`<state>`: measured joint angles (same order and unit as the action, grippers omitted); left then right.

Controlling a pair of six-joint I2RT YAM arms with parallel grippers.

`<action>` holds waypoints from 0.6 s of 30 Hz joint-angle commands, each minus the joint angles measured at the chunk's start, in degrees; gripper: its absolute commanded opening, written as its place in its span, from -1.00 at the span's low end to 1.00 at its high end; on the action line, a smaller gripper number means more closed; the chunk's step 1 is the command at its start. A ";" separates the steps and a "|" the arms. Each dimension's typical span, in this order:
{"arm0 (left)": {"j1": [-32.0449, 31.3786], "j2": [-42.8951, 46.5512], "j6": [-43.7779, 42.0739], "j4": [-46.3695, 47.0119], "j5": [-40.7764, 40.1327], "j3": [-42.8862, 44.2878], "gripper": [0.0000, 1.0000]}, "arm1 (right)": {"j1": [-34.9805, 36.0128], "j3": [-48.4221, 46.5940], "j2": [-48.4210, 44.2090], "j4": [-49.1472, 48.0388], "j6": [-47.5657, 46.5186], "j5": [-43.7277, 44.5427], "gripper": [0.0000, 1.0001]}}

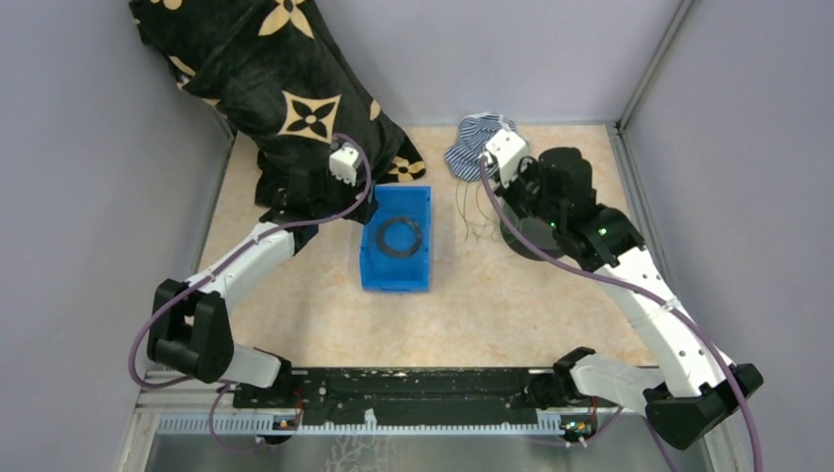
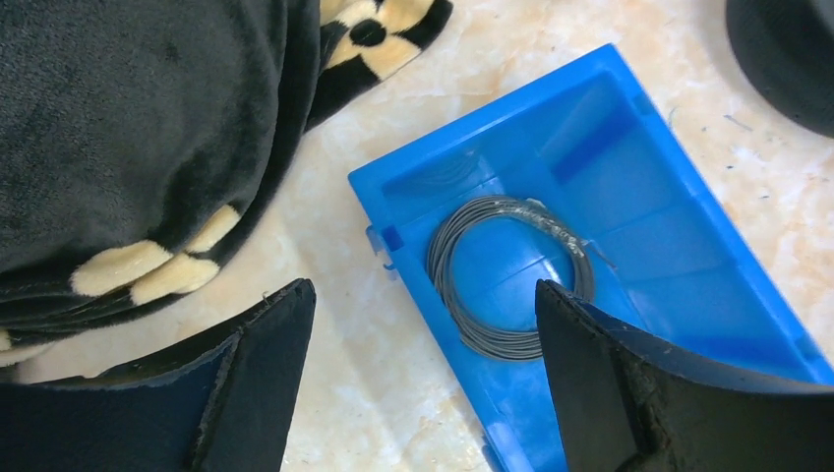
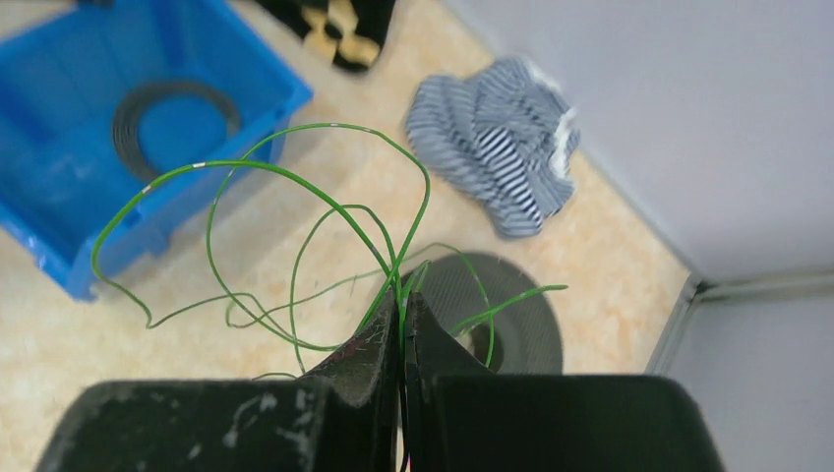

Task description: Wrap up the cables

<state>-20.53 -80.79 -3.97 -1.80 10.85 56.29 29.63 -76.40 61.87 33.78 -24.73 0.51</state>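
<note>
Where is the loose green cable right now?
In the right wrist view, the loose green cable is pinched in the right gripper, its loops fanning between the blue bin and the black spool.

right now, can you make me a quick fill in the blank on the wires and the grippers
1. The right gripper is shut on loose wire loops coloured ____.
2. The grey wire coil lies inside the ____ bin.
3. The left gripper, above that bin, is ____.
Missing words: green; blue; open.
</note>
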 commanded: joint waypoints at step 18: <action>-3.74 -9.31 -0.36 -1.75 -10.03 3.96 0.66 | -0.58 27.12 5.90 -8.03 -0.15 -4.16 -0.19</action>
<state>-23.57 -87.31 -6.07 -1.61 4.43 56.49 29.32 -50.43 67.99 31.81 -25.36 -2.15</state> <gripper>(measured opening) 0.836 0.266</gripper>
